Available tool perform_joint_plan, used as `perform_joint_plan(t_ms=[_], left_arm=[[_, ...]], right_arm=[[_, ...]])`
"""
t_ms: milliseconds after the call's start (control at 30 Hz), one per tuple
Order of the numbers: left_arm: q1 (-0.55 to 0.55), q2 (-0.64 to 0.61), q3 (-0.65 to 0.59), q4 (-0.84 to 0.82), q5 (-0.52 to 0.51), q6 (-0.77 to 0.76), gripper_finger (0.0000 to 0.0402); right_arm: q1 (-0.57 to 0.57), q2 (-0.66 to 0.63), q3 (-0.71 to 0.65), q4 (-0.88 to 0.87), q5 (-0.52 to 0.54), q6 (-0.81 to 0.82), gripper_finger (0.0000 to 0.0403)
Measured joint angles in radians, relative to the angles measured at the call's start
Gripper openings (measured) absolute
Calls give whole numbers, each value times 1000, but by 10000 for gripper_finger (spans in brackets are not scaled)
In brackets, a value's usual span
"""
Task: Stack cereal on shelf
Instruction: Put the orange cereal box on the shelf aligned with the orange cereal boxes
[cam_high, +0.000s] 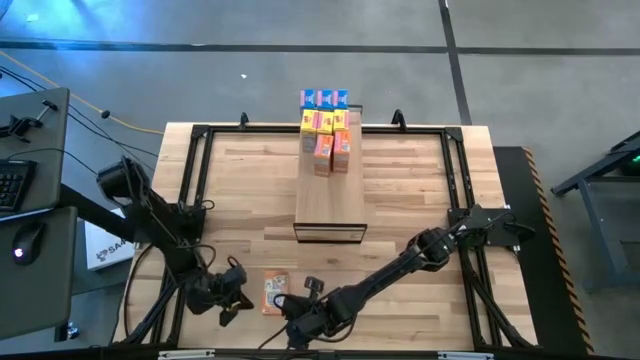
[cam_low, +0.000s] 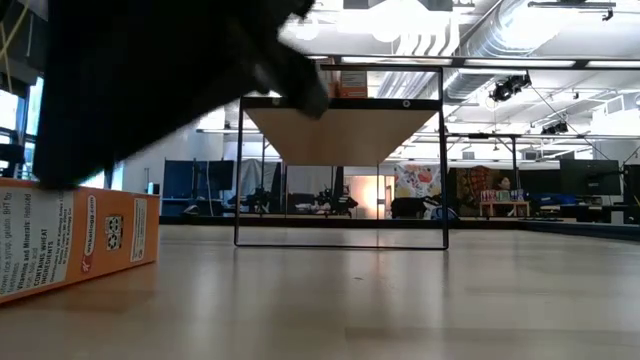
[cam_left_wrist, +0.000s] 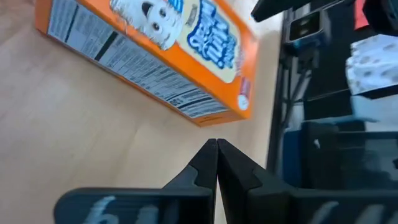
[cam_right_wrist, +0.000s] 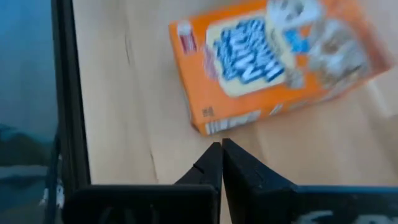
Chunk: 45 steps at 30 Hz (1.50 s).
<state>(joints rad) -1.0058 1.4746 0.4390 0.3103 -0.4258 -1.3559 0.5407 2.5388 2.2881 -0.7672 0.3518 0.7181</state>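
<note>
One orange cereal box (cam_high: 275, 292) lies flat on the tabletop near the near edge, printed face up; it also shows in the low view (cam_low: 70, 240). My left gripper (cam_left_wrist: 217, 149) is shut, just left of the box (cam_left_wrist: 155, 50) and pointing at its corner. My right gripper (cam_right_wrist: 221, 152) is shut, just right of and nearer than the box (cam_right_wrist: 273, 62), its tips a little short of the box's edge. The shelf (cam_high: 330, 195) stands mid-table, running near to far. Several blue, yellow and orange boxes (cam_high: 326, 130) stand stacked on its far end.
A dark frame (cam_high: 200, 150) runs around the tabletop, and its bar (cam_right_wrist: 68, 93) lies close beside my right gripper. The shelf's near end (cam_low: 340, 130) stands on thin dark legs, open underneath. Bare wood lies on both sides of the shelf.
</note>
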Motion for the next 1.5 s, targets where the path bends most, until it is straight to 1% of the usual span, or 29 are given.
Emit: perform_joint_plan(t_ms=[233, 433, 600, 800, 967, 1067, 1133, 1267, 1367, 1433, 1500], left_arm=[[15, 111, 57, 6, 33, 11, 0], [29, 123, 72, 10, 21, 60, 0], [59, 121, 70, 40, 22, 77, 0], [77, 56, 68, 19, 15, 93, 0], [79, -61, 68, -51, -44, 85, 0], [88, -131, 76, -67, -64, 85, 0], [100, -155, 76, -66, -68, 96, 0], [128, -166, 74, -49, -63, 118, 0], [136, -165, 74, -63, -8, 119, 0], [122, -168, 74, -124, 25, 97, 0], [100, -171, 72, -235, 20, 42, 0]], right_arm=[[-12, 1, -113, 202, -59, 0, 0], [-24, 1, -118, 254, -65, -40, 0], [-22, 1, -107, 260, -75, -44, 0], [-18, 1, -65, 251, -93, -44, 0], [-18, 1, -12, 234, -94, -45, 0], [-26, 1, 7, 241, -48, -45, 0], [-35, 1, 11, 246, -32, -45, 0], [-47, 1, 11, 256, -53, -40, 0], [-50, -2, 11, 251, -74, -41, 0], [-51, -16, 10, 219, -66, -46, 0], [-48, -45, 10, 161, -55, -43, 0]])
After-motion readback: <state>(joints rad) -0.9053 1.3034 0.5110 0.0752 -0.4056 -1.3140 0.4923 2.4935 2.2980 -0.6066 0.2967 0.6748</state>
